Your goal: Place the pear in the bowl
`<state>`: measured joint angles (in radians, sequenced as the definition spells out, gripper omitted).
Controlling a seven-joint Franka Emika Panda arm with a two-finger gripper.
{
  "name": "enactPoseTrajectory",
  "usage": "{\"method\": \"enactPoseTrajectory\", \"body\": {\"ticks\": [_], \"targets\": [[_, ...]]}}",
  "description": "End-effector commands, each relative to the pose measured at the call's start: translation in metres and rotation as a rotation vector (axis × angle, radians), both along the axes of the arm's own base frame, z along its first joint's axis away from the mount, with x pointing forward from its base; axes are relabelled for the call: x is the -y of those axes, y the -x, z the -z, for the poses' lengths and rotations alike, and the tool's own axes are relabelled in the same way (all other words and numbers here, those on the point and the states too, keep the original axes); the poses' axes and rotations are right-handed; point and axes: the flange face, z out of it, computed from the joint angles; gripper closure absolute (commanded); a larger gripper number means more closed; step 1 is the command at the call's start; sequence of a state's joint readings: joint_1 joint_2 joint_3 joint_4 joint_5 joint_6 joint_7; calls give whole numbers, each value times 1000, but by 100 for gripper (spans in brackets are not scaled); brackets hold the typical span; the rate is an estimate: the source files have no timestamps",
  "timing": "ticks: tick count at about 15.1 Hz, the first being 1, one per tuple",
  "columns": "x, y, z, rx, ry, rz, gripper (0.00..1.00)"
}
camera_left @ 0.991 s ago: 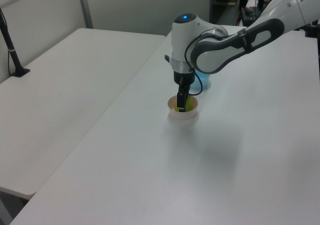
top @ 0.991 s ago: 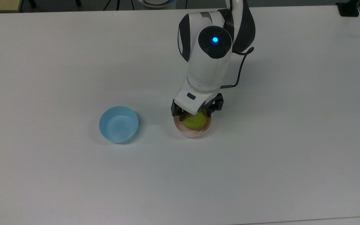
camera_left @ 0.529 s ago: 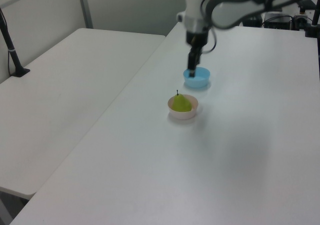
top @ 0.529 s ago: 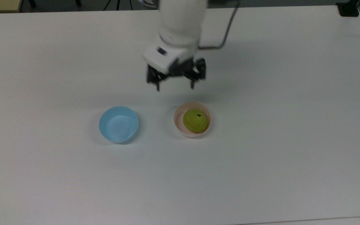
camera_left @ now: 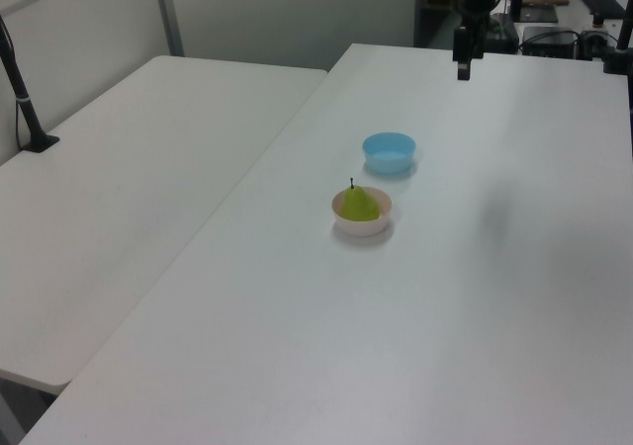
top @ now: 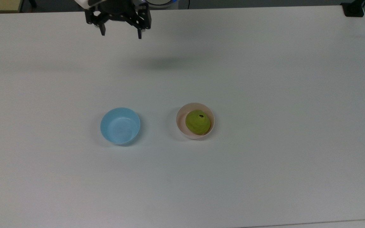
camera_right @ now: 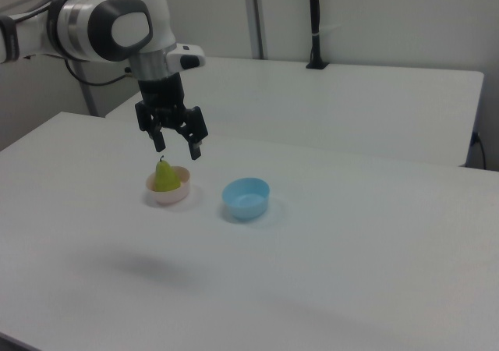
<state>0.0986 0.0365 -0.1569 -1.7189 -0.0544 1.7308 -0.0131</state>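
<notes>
The pear stands upright in the pink bowl, stem end up. My gripper hangs high above, fingers spread apart, holding nothing.

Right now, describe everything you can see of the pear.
The pear is small, yellow-green and smooth-skinned, with a dark stem at its narrow end. It sits upright inside the pale pink bowl, stem pointing up, its wide base down in the bowl and its top rising above the rim. Only the bowl touches it. The gripper is open and far off, near the table's far edge in the top view.
</notes>
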Motion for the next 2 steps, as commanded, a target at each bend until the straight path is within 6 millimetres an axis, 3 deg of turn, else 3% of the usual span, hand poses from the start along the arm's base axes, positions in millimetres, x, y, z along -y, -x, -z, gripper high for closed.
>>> {"method": "enactPoseTrajectory", "body": {"ticks": [1, 2], "targets": [[4, 15, -9, -8, 8, 16, 0], [5, 15, -9, -6, 4, 20, 0]]}}
